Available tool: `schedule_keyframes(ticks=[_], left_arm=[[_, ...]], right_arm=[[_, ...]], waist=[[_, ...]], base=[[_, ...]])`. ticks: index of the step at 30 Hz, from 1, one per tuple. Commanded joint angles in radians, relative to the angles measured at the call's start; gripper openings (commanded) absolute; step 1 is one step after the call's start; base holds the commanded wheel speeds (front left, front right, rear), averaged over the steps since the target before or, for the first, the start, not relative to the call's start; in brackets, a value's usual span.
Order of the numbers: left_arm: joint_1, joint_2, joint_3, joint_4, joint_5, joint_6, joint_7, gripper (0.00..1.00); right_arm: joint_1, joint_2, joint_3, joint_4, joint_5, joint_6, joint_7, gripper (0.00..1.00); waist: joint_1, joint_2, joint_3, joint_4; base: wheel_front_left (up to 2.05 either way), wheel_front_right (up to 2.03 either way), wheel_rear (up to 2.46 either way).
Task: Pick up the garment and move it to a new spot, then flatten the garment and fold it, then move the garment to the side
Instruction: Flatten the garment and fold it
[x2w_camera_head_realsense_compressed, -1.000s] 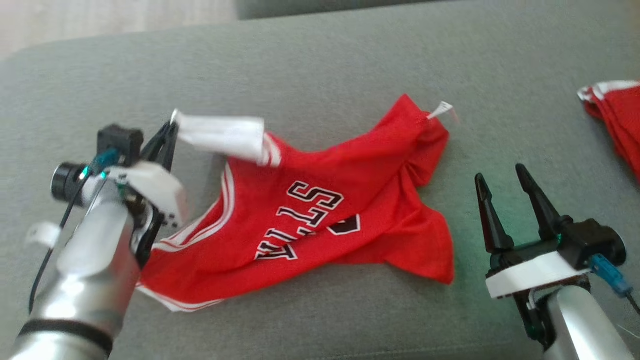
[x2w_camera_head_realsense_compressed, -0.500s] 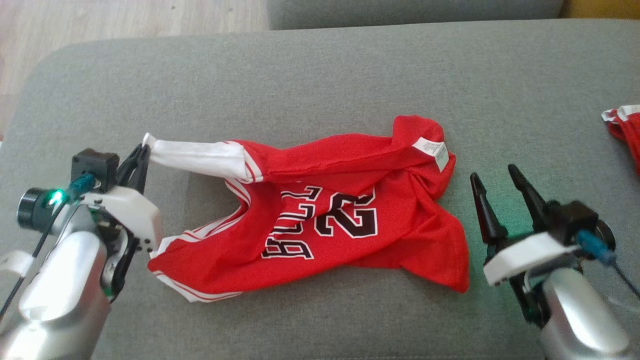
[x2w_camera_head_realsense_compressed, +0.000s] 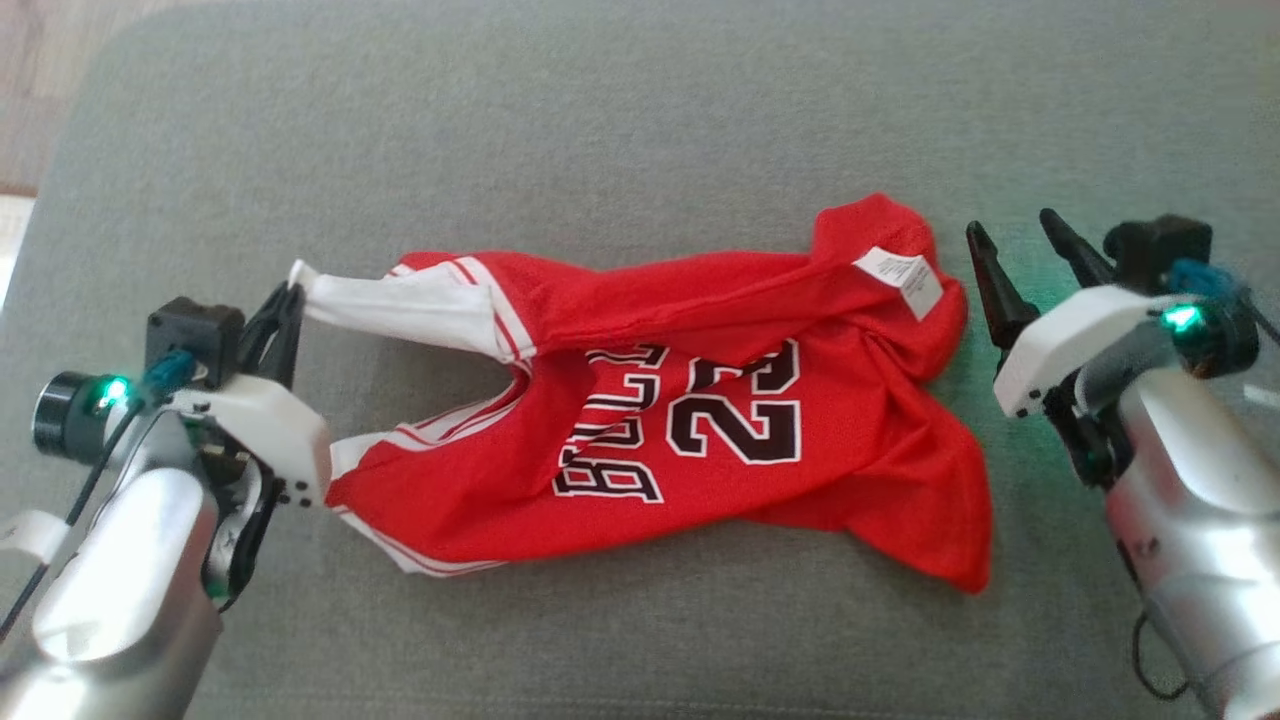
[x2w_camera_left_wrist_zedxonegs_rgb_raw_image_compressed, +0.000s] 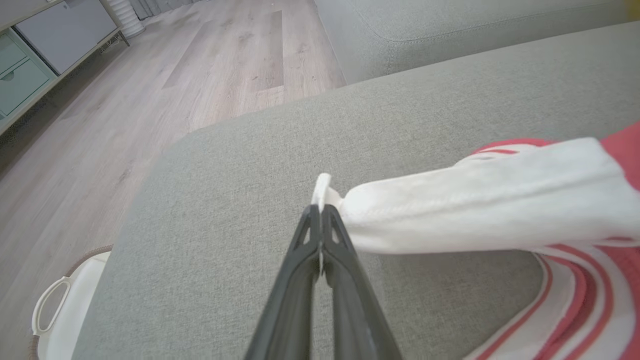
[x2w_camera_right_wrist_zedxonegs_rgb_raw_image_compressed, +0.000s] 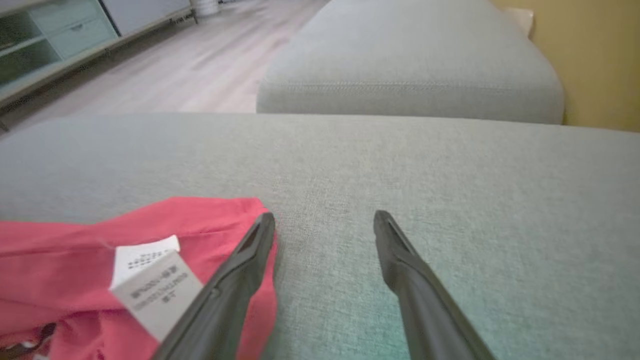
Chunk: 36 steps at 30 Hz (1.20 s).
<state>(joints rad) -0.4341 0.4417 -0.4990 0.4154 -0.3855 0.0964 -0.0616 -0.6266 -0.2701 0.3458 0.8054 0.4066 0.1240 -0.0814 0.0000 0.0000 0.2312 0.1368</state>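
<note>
1. Close to the robot, by the left edge of the grey cushion, the left tool is pinching shut on the white strap of the red jersey. It is still holding that strap, just as it was a second ago, and the strap is lifting a little off the cushion.
2. On the other side, the right tool is open wide and holding nothing. A second ago it was waiting nearer the front edge. Now it is sitting just beside the jersey's right end, with one finger right next to the red cloth and the white label.
3. The jersey is lying across the middle of the cushion, strap end toward the left edge and bottom end toward the right. A second ago it was bunched up and the number was hiding. Now it is getting pulled longer, and the 23 is showing.
4. It is still wrinkly, and its bottom part is folding over itself. So I think the flattening is only starting. The right tool looks ready to grab the label end, so both tools can stretch the cloth.
5. Farther back there is another grey cushion and a wood floor. The head camera is moving too, so part of the shift is not the jersey's.
</note>
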Motion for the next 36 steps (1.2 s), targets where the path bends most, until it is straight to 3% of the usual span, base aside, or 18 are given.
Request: schedule_keyframes(ticks=[1, 7, 13, 15, 16, 18, 19, 20, 31, 36], left_arm=[[-0.049, 0.037, 0.042, -0.033, 0.003, 0.003, 0.001, 0.00], [-0.077, 0.024, 0.031, -0.043, 0.004, 0.001, -0.005, 0.00], [-0.088, 0.016, 0.024, -0.032, 0.001, -0.001, -0.015, 0.00], [-0.090, 0.013, 0.021, -0.029, 0.000, -0.002, -0.018, 0.00], [-0.090, 0.012, 0.021, -0.028, -0.001, -0.002, -0.020, 0.00], [-0.092, 0.011, 0.019, -0.025, -0.003, -0.002, -0.023, 0.00], [-0.092, 0.010, 0.019, -0.024, -0.004, -0.001, -0.025, 0.00], [-0.092, 0.009, 0.019, -0.022, -0.005, 0.000, -0.027, 0.00], [-0.112, 0.034, 0.034, -0.036, -0.009, -0.004, -0.084, 0.00], [-0.207, 0.048, 0.034, -0.091, -0.011, -0.044, -0.067, 0.00]], right_arm=[[-0.033, -0.008, 0.028, -0.007, 0.008, 0.007, 0.001, 1.00], [-0.119, -0.007, 0.140, 0.104, 0.064, 0.007, 0.016, 1.00], [-0.143, -0.014, 0.247, 0.137, 0.126, 0.007, 0.026, 1.00], [-0.146, -0.024, 0.284, 0.140, 0.149, 0.007, 0.031, 0.84], [-0.148, -0.029, 0.300, 0.141, 0.160, 0.007, 0.031, 0.60], [-0.153, -0.039, 0.327, 0.146, 0.180, 0.007, 0.027, 0.27], [-0.155, -0.043, 0.339, 0.148, 0.189, 0.007, 0.022, 0.06], [-0.159, -0.047, 0.350, 0.150, 0.197, 0.007, 0.014, 0.00], [-0.225, -0.107, 0.379, 0.158, 0.278, 0.007, -0.123, 0.00], [-0.300, -0.160, 0.363, 0.111, 0.335, 0.007, -0.142, 0.00]], waist=[[0.0000, 0.0000, 0.021, 0.020], [0.0000, 0.0000, 0.058, 0.052], [0.0000, 0.0000, 0.061, 0.063], [0.0000, 0.0000, 0.059, 0.066], [0.0000, 0.0000, 0.058, 0.067], [0.0000, 0.0000, 0.056, 0.069], [0.0000, 0.0000, 0.054, 0.070], [0.0000, 0.0000, 0.052, 0.070], [0.0000, 0.0000, -0.030, 0.016], [0.0000, 0.0000, -0.050, -0.028]], base=[[0.00, 0.00, 0.00], [0.00, 0.00, 0.00], [0.00, 0.00, 0.00], [0.00, 0.00, 0.00], [0.00, 0.00, 0.00], [0.00, 0.00, 0.00], [0.00, 0.00, 0.00], [0.00, 0.00, 0.00], [0.00, 0.00, 0.00], [0.00, 0.00, 0.00]])
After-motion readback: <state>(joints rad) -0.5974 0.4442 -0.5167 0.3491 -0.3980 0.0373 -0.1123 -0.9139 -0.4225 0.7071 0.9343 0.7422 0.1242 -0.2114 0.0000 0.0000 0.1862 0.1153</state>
